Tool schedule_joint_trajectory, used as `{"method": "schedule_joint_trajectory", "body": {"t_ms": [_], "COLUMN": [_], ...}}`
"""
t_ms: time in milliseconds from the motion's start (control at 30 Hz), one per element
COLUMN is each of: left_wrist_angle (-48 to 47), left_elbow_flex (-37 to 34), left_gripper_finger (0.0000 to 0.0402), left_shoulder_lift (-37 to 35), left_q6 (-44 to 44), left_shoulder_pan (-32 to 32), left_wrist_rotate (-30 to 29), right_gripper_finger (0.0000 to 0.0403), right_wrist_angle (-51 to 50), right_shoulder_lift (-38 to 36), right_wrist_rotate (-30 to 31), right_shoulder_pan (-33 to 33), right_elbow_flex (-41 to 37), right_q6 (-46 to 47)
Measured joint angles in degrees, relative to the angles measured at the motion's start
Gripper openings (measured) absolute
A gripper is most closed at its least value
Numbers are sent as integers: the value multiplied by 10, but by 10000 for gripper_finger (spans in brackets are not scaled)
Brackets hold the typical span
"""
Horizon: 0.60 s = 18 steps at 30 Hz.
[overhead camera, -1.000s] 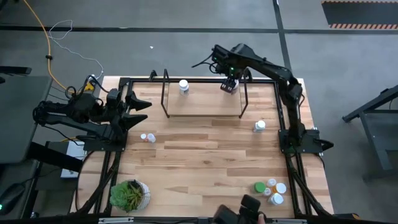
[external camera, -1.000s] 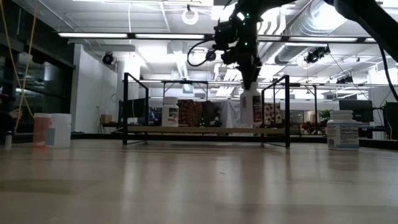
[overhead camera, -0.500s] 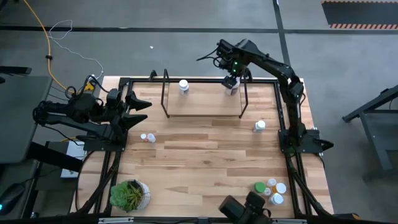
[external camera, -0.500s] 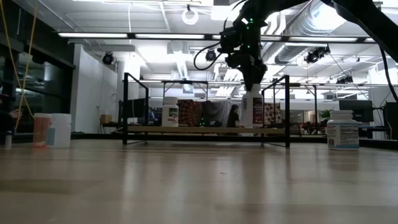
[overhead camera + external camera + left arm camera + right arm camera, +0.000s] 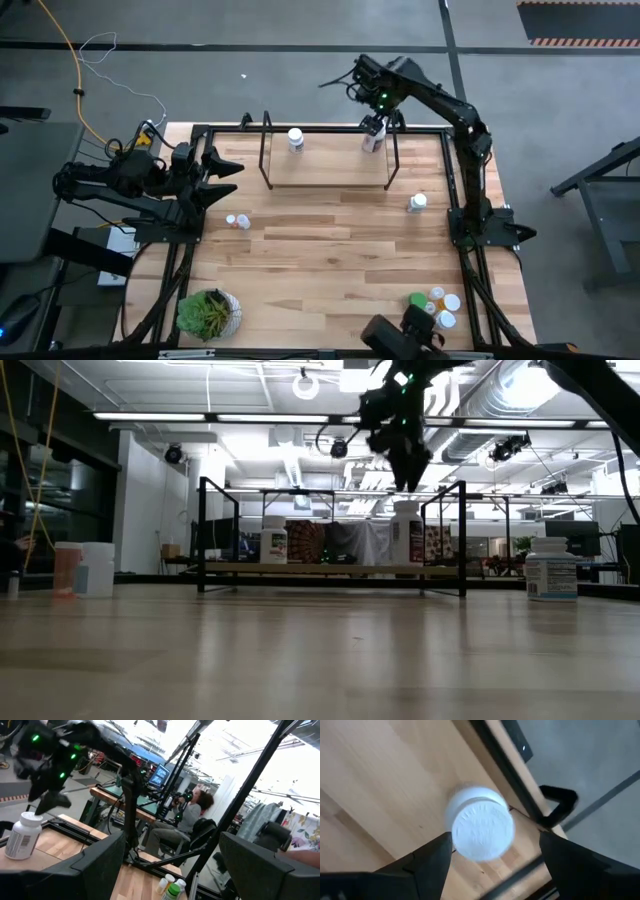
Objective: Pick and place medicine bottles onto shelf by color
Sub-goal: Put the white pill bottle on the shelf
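Observation:
The shelf (image 5: 325, 170) stands at the table's far side. Two white medicine bottles stand upright on its board: one (image 5: 295, 139) at the left, one (image 5: 373, 141) by the right posts, which shows as a white cap (image 5: 480, 829) in the right wrist view. My right gripper (image 5: 410, 482) hangs open just above that bottle (image 5: 405, 540), pointing down, its fingers on either side of the cap and clear of it. My left gripper (image 5: 225, 170) waits open at the table's left edge.
A white bottle (image 5: 417, 202) stands on the table right of the shelf. Two small bottles (image 5: 238, 221) sit near the left arm. A cluster of green, orange and white bottles (image 5: 435, 305) is at the near right corner, a potted plant (image 5: 208, 312) at the near left.
My right gripper has let go of the white bottle at the shelf's right end and risen straight above it, drifting slightly toward the far right. The bottle stays upright on the shelf board.

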Motion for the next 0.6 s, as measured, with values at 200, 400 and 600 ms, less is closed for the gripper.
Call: {"method": "schedule_joint_trajectory", "body": {"t_ms": [200,400,600], "left_wrist_angle": [0,0,0], "left_elbow_flex": [0,0,0], "left_gripper_finger": [314,314,314], "left_shoulder_lift": [0,0,0], "left_q6": [0,2,30], "left_shoulder_pan": [0,0,0], "left_wrist_rotate": [0,-14,-26], "right_gripper_finger": [293,293,293], "right_wrist_angle": [29,145,207], "right_shoulder_lift": [-108,-298,-503], "right_wrist_rotate": [-93,-135,-142], "right_shoulder_pan": [3,42,115], "right_elbow_flex": [-46,-240,-420], "right_q6": [13,74,190]}}
